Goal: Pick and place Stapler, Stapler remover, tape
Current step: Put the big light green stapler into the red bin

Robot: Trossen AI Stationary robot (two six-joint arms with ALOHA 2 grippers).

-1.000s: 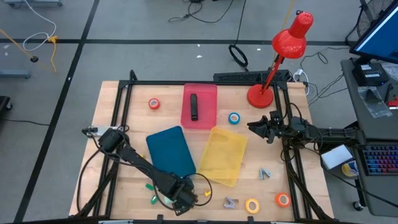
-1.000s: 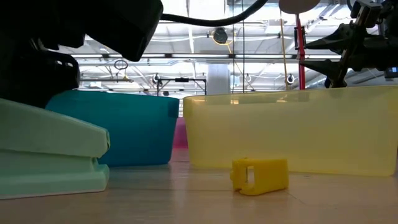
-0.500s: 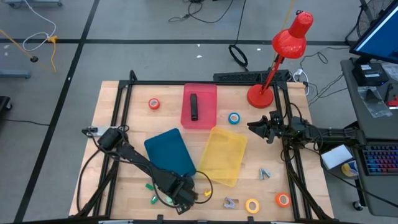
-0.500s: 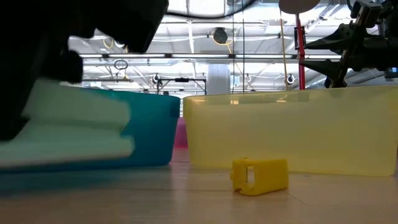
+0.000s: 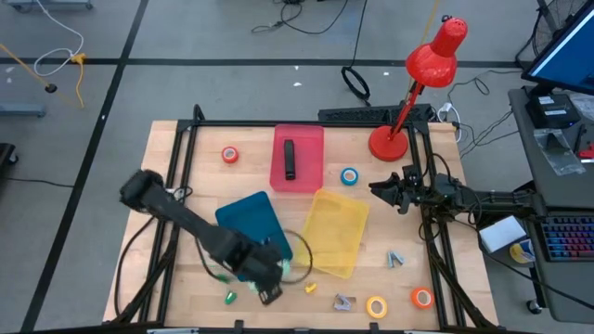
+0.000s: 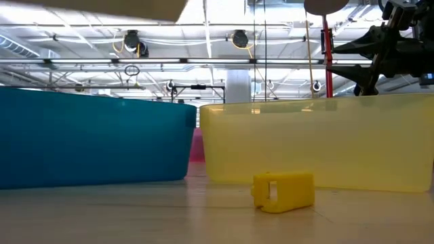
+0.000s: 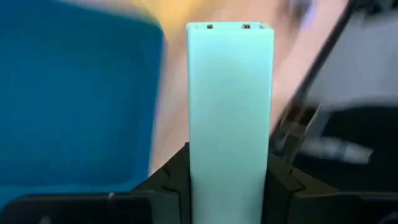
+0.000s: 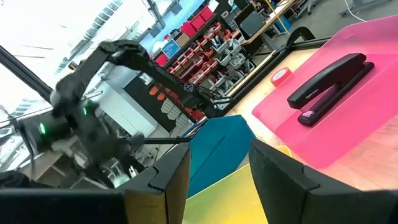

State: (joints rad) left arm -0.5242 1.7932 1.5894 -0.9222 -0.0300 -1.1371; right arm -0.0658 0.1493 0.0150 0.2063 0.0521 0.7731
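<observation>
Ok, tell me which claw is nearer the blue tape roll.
Right. The right claw sits just beside the blue tape roll, while the left claw is far off past the yellow tray, holding a mint stapler.

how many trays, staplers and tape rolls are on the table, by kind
Trays: 3, blue tray, yellow tray, pink tray
Staplers: 2, black stapler, mint stapler in the left gripper
Tape rolls: 4
Total: 9

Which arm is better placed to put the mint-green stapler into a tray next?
Left. The left gripper is shut on the mint-green stapler, lifted beside the blue tray. The right gripper hangs empty, fingers apart, off to the right past the yellow tray.
</observation>
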